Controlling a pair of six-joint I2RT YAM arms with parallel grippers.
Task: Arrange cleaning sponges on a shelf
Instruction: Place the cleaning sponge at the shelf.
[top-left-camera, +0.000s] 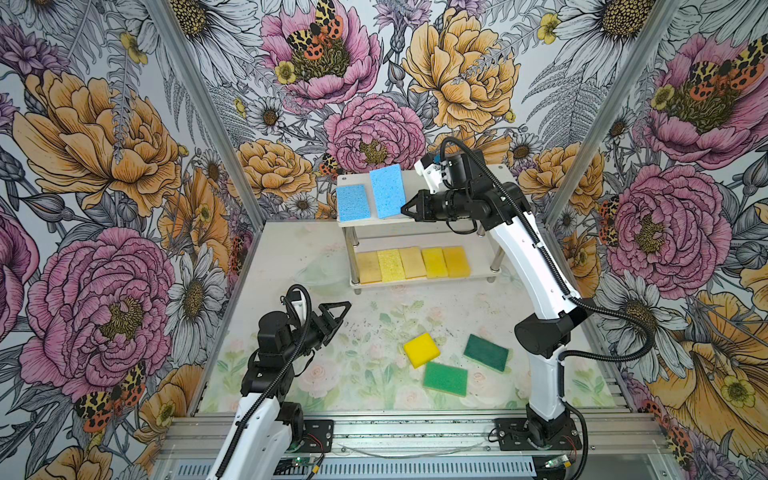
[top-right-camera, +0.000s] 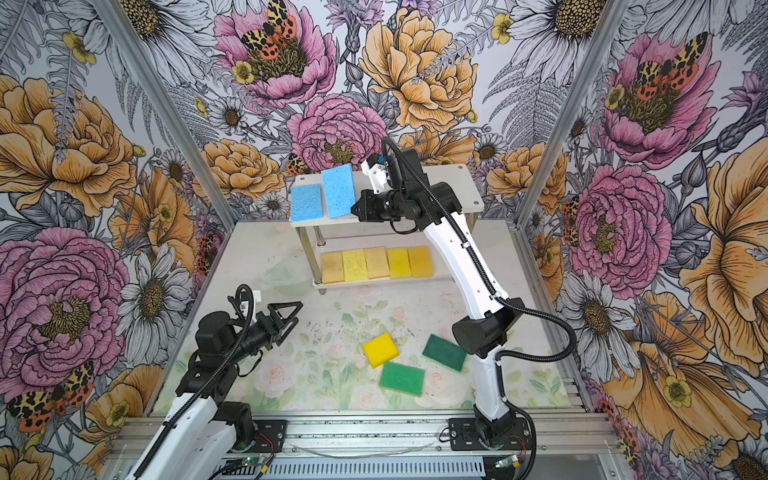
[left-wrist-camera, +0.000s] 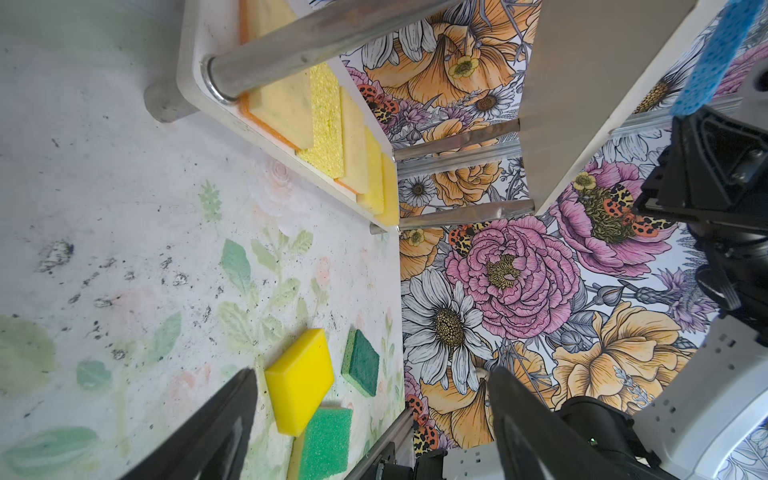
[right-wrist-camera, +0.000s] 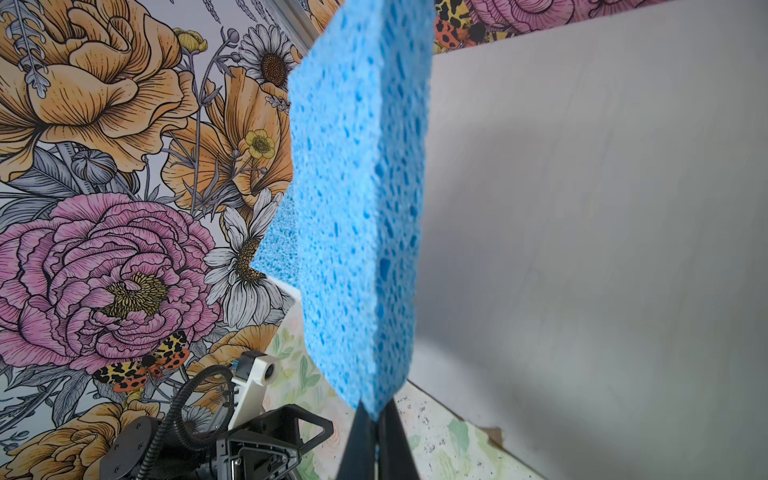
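Top view: five yellow sponges (top-left-camera: 412, 263) on shelf (top-left-camera: 353, 179)

Sponges (top-left-camera: 413, 262) on shelf (top-left-camera: 352, 179) and table (top-left-camera: 291, 249)

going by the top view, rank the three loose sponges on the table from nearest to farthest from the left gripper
1. yellow sponge, mid-table, closest to the left gripper
2. lighter green sponge, right beside it, nearer the front
3. darker green sponge, farthest over on the right side
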